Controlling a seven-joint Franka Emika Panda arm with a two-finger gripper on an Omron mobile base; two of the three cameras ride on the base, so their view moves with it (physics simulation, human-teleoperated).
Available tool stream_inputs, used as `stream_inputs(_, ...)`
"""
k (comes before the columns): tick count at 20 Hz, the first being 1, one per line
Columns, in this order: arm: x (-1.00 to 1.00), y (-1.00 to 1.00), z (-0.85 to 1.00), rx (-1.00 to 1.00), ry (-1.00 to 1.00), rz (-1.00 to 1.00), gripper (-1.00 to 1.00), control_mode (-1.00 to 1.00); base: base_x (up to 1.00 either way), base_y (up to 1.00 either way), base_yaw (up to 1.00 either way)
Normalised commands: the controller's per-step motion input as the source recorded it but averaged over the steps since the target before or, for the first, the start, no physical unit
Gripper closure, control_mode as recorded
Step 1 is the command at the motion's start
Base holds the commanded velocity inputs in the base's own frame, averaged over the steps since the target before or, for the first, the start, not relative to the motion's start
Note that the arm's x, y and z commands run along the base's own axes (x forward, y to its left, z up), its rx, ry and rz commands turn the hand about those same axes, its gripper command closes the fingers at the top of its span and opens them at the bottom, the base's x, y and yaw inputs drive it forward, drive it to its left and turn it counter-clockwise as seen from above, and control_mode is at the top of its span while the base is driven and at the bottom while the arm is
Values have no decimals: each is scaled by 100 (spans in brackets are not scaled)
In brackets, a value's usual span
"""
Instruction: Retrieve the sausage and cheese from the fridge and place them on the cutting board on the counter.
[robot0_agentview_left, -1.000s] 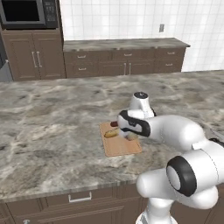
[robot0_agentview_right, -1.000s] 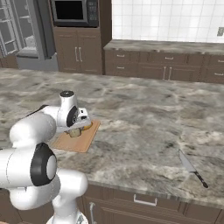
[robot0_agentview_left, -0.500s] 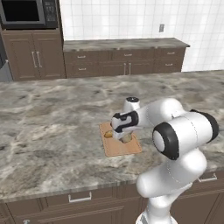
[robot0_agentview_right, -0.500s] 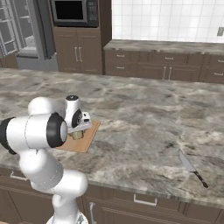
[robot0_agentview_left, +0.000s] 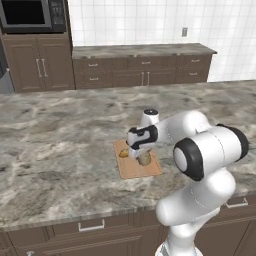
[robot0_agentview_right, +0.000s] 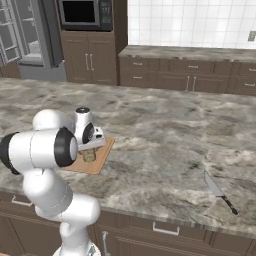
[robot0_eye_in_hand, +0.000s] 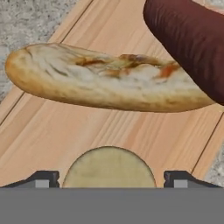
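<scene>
Straddling the cheese (robot0_eye_in_hand: 108, 167), the gripper (robot0_eye_in_hand: 111, 178) hangs low over the cutting board (robot0_eye_in_hand: 57, 131); its two fingertips (robot0_eye_in_hand: 43, 178) stand spread, one on each side of the tan puck with a clear gap either way, pinching nothing.

Item, nearest: cheese, resting on the board directly between the tips, apparently released.
Item, just beyond the tips: a long pale bread roll with browned streaks (robot0_eye_in_hand: 105, 83), lying crosswise on the board.
Item, farther, to the upper right of the tips: the sausage (robot0_eye_in_hand: 192, 41), dark red, partly overlapping the roll; also on the board.
Item, beyond the board edge: the counter (robot0_agentview_right: 165, 135), marbled stone. A knife (robot0_agentview_right: 220, 192) lies well apart on it.
Item, far background: the fridge (robot0_agentview_right: 22, 37).

Risk: a sideways or tilted withdrawal would probably catch a tip on the puck and nudge it into the roll or toward the board's edge; a straight lift seems safest.

Change: half a second ago the arm was bent differently over the same board; the jaws have widened since, and the hand still sits above the cheese.
</scene>
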Motion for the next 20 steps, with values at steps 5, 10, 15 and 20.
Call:
stream_inputs(5, -19, 0, 56, 0, -12, 0, -100, -100, 0, 0, 0)
stream_inputs(10, -51, -24, 99, 0, -23, 0, -100, -100, 0, 0, 0)
stream_inputs(15, -73, -39, 100, 0, -32, -10, -100, -100, 0, 0, 0)
stream_inputs(20, -93, -16, 100, 0, -37, -16, -100, -100, 0, 0, 0)
